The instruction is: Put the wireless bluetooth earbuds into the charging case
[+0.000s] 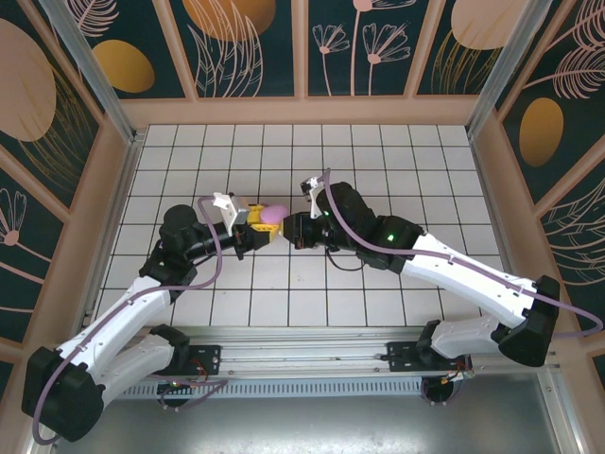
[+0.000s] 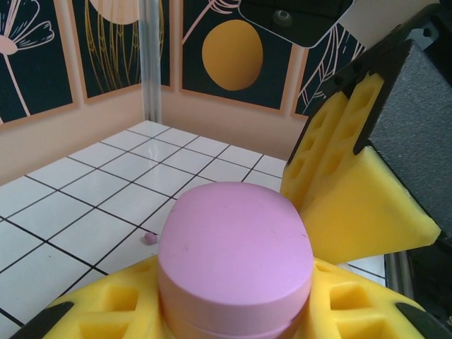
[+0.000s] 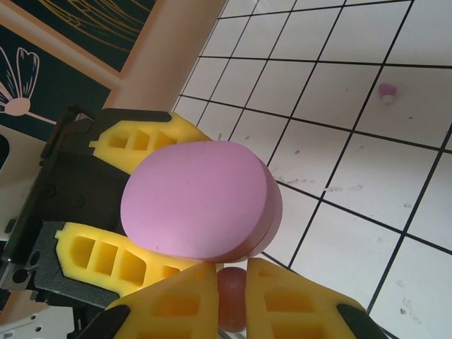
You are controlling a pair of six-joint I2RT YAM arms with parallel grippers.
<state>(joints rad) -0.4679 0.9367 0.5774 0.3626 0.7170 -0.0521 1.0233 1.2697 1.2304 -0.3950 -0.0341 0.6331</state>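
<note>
Left pincer (image 1: 255, 224): the yellow foam fingers (image 2: 106, 314) are pressed in on the charging case (image 1: 272, 216), one on each side of its narrow edge. The case is a pink-purple oval that sticks out past the fingertips with its broad flat face towards the left wrist camera. A seam runs round the body and the two halves sit together. It is held off the tiled floor (image 1: 378, 151).

Loose earbud (image 2: 149, 239), left wrist view: a tiny pink-purple bit lying on a white tile, ahead and to the left of the left pincer's fingers and apart from the case.

Right pincer (image 3: 233, 279): it faces the left pincer tip to tip, with the case between them. Its fingers are closed almost together, and a small pink bit (image 3: 231, 304) is nipped in the slit between the pads. The bit is rounded and looks darker than the case in the shadow there. I cannot tell from this view whether it is an earbud. The fingertips sit right at the lower rim of the case; I cannot tell whether they touch it. In the left wrist view the same right fingers (image 2: 339, 183) stand as a yellow wedge just beside the case's right edge.

Second sighting of an earbud (image 3: 386, 90), right wrist view: a tiny pink-purple bit on a tile, well ahead and to the right of the right pincer's tips, clear of the case. I cannot tell whether it is the one seen from the left wrist.
</note>
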